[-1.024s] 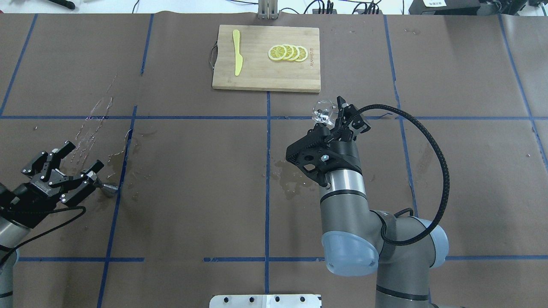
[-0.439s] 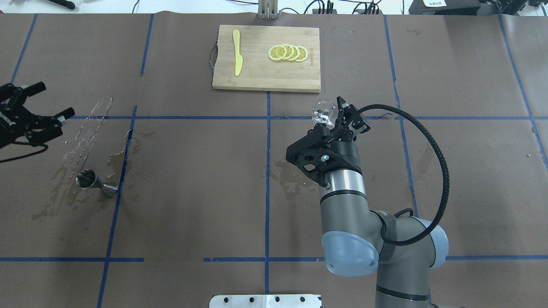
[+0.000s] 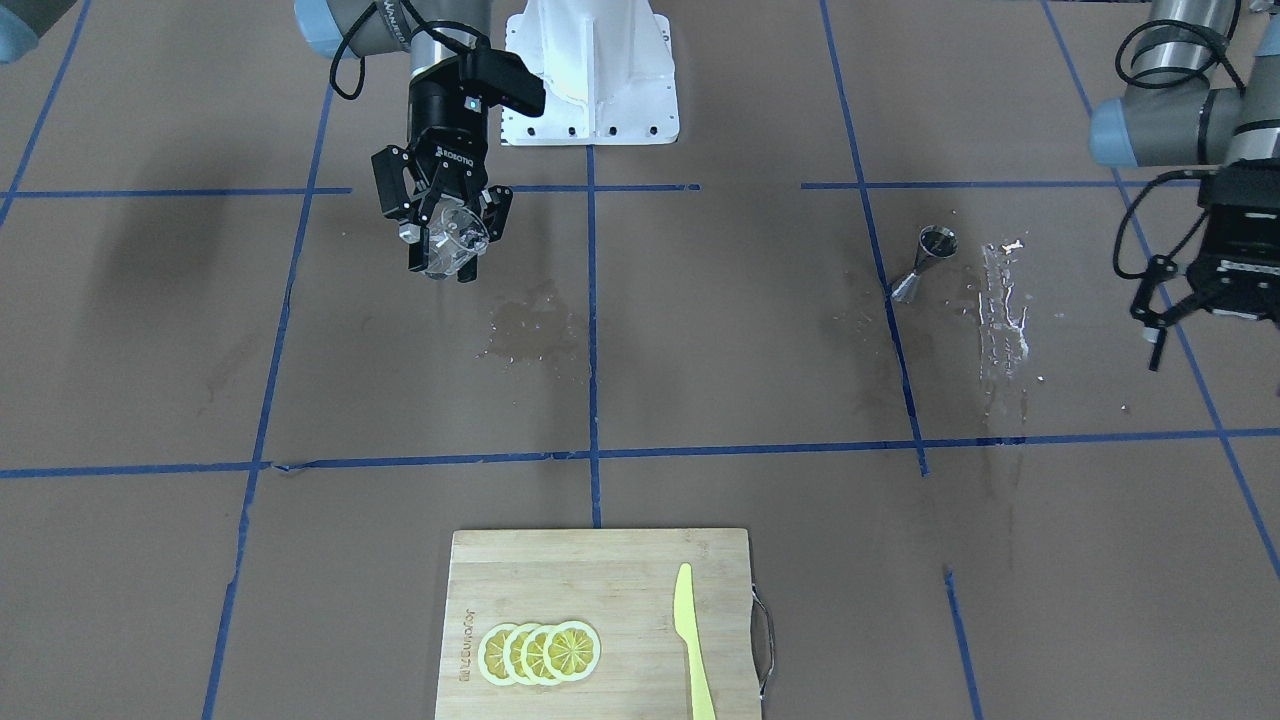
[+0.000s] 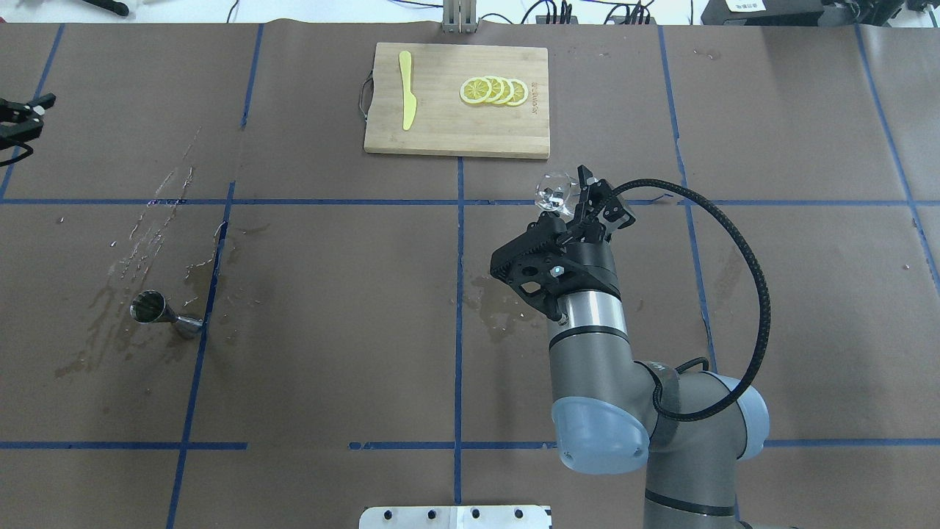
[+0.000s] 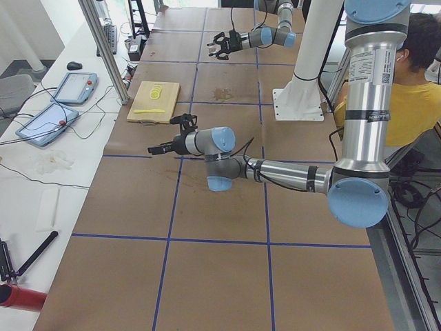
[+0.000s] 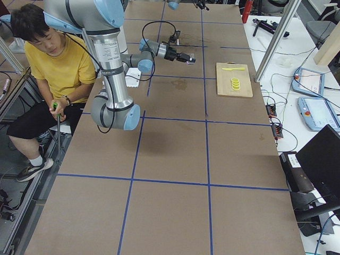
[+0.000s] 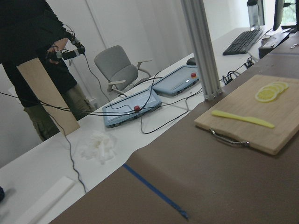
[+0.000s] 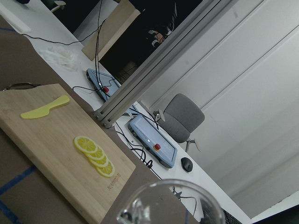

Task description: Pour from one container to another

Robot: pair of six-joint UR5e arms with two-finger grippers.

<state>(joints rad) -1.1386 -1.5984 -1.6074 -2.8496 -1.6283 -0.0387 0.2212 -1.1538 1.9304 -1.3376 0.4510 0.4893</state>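
In the overhead view, the right arm is rising from 5 o'clock with its forearm stretching toward 12. The right gripper (image 4: 567,192) is pinching the clear glass (image 4: 554,189) just short of the cutting board (image 4: 440,125). The steel jigger (image 4: 163,316) is standing alone on the table (image 4: 330,294) at 8 o'clock, amid wet stains (image 4: 95,345) and well apart from the glass. The left gripper (image 4: 37,112) is poking in at the 10 o'clock edge, fingers spread and holding nothing.

In the front-facing view, the right wrist is pointing down at 11 o'clock, carrying the glass above the table. The jigger is sitting at 2 o'clock, and the left arm is hanging at 3 o'clock.

From the table's left end, the near arm is stretching low across the table toward 9 o'clock.

The right wrist camera is showing the glass rim at 6 o'clock and lemon slices (image 8: 95,156) on the board.
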